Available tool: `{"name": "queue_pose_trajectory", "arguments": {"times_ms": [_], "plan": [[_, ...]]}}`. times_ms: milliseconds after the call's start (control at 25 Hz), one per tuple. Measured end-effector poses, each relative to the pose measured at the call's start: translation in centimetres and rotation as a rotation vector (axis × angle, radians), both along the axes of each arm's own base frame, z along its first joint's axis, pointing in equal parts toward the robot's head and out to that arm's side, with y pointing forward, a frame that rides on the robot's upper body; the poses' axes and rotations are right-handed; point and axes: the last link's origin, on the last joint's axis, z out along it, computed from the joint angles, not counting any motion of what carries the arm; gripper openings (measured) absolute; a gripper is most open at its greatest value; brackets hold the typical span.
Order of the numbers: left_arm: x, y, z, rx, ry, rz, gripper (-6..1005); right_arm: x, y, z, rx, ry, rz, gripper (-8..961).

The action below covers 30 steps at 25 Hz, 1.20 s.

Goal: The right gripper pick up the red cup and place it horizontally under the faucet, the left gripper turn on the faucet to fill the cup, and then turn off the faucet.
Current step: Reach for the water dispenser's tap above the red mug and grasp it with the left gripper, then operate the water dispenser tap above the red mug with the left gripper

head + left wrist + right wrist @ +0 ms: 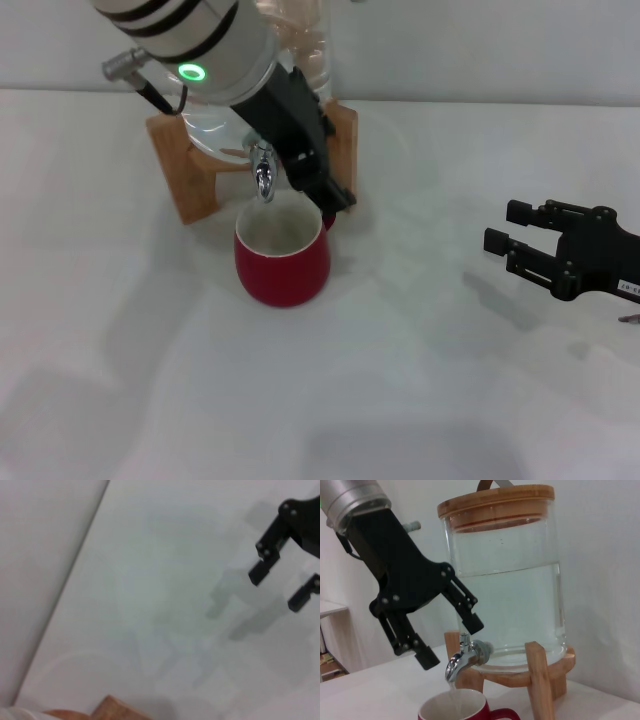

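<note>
One red cup (282, 262) stands upright at frame centre under the one faucet (264, 180); left gripper (451, 636) spread open above the cup, gripping nothing; right gripper (512, 246) open, empty, at right edge over the desk (150, 400).

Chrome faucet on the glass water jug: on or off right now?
On. In the right wrist view a thin stream falls from the chrome faucet into the dark-red ceramic cup; the open left gripper hovers at it.
</note>
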Motion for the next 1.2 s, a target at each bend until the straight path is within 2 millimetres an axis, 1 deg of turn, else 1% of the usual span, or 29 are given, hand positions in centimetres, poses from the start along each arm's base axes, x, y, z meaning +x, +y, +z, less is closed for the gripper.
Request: {"name": "queue_pose_trajectory", "arguments": {"times_ms": [200, 400, 440, 600, 840, 1040, 1200], "plan": [[0.5, -0.5, 0.7, 0.035, -0.014, -0.036, 843, 0.0, 0.0, 0.0, 0.000, 0.000, 0.000, 471], [0.0, -1.7, 1.3, 0.046, -0.005, -0.035, 843, 0.1, -0.1, 0.5, 0.006, 0.012, 0.002, 470], [-0.4, -2.2, 1.7, 0.049, 0.000, -0.025, 843, 0.1, -0.1, 0.6, 0.008, 0.015, 0.001, 470], [-0.9, -2.9, 2.1, 0.060, 0.000, -0.019, 843, 0.1, -0.1, 0.6, 0.007, 0.017, -0.001, 471], [-1.7, -4.1, 2.4, 0.075, 0.004, -0.018, 843, 0.1, -0.2, 0.5, 0.006, 0.019, 0.001, 471], [-2.3, -4.5, 2.1, 0.066, 0.015, -0.005, 843, 0.0, -0.1, 0.5, 0.006, 0.018, 0.004, 470], [-2.8, -4.4, 1.9, 0.072, 0.035, 0.008, 843, 0.0, -0.1, 0.5, 0.006, 0.019, 0.004, 471]]}}
